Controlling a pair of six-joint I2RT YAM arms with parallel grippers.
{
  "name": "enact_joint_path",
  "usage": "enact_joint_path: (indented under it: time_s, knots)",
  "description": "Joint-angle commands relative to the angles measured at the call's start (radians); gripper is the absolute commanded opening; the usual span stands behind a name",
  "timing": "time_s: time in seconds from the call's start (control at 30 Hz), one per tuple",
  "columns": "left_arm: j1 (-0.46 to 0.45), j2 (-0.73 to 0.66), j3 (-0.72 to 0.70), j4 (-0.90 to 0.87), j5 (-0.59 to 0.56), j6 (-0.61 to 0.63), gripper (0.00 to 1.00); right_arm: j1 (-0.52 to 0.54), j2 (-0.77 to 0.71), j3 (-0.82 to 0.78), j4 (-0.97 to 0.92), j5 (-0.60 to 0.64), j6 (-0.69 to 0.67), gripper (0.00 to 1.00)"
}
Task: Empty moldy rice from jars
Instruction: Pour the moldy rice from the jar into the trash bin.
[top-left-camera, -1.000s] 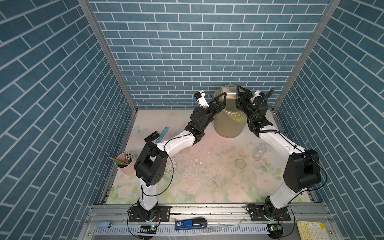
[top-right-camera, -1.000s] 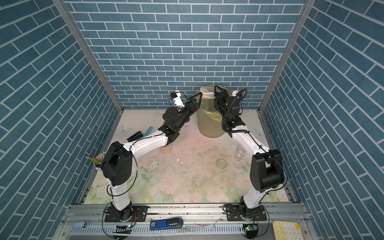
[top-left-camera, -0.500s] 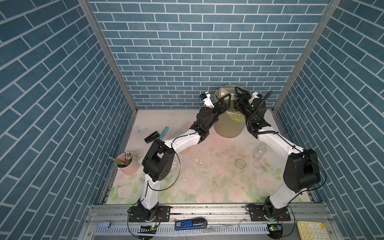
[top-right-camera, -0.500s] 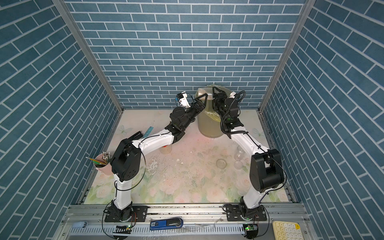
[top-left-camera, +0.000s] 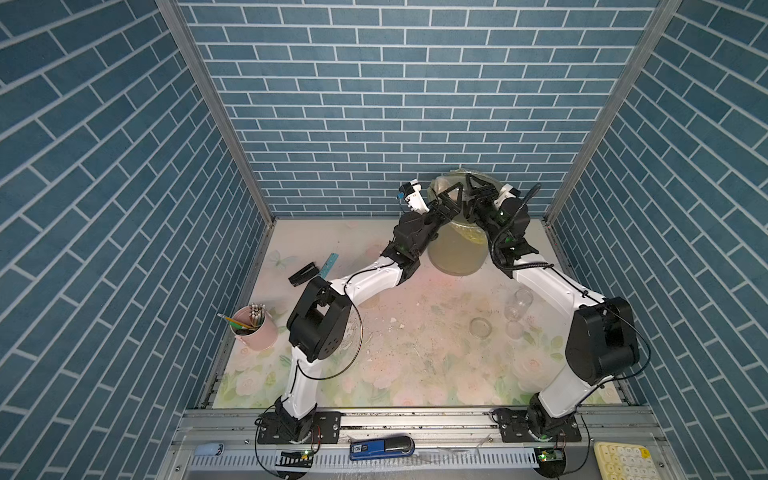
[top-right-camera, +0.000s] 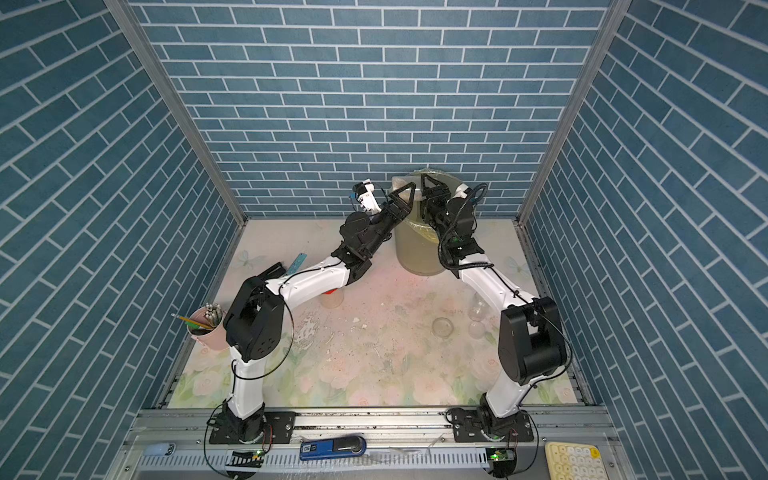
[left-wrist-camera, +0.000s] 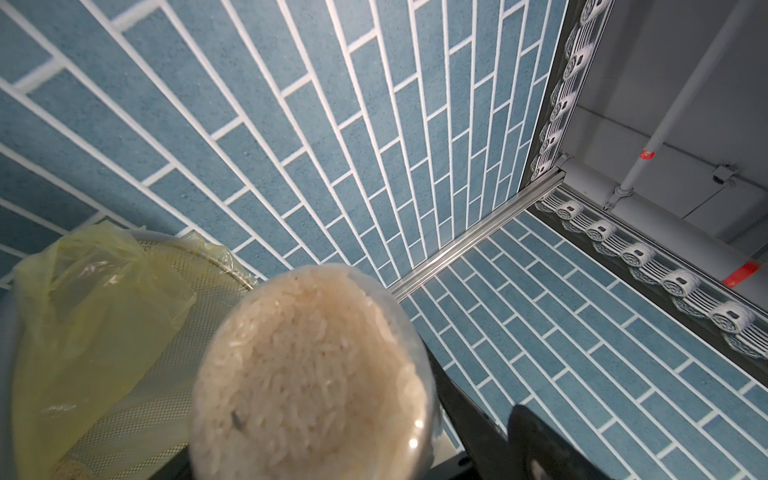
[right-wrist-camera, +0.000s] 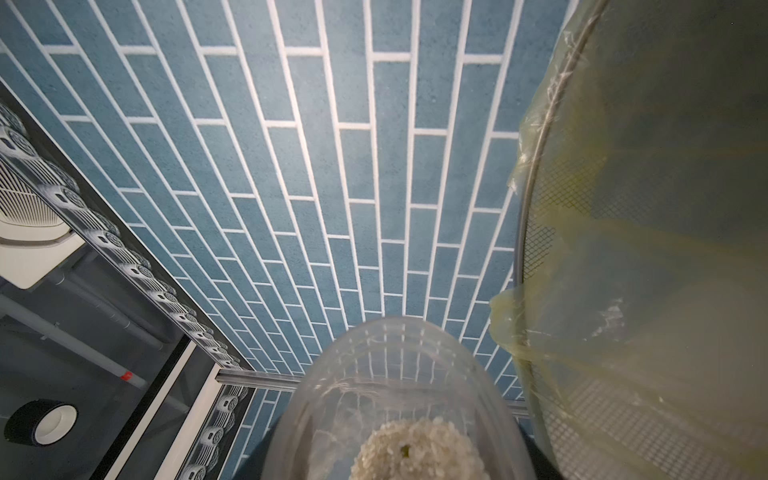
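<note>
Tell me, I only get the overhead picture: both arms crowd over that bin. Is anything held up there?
Observer: Yes. The right wrist camera shows a clear jar in the right gripper.
Visitor: Empty?
Observer: No, a clump of rice sits inside.
Visitor: And the other arm?
Observer: The left gripper stands open, facing the jar's round end, seen filled with rice in the left wrist view.
</note>
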Motion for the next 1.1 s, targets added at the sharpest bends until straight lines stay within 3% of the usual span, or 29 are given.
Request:
enact_joint_path:
  time_s: [0.0,0.67,1.07]
  knots:
    - [-0.003,0.032,0.057,0.018,-0.011,0.019,1.0,0.011,0.014,0.014,0.067,0.004,0.05,0.07]
    - [0.001,0.042,0.039,0.057,-0.124,0.036,0.99,0.021,0.022,0.0,0.077,-0.011,0.059,0.05]
    - [-0.005,0.075,0.083,0.06,-0.128,0.033,0.66,0.028,-0.006,-0.027,0.068,-0.017,0.032,0.05]
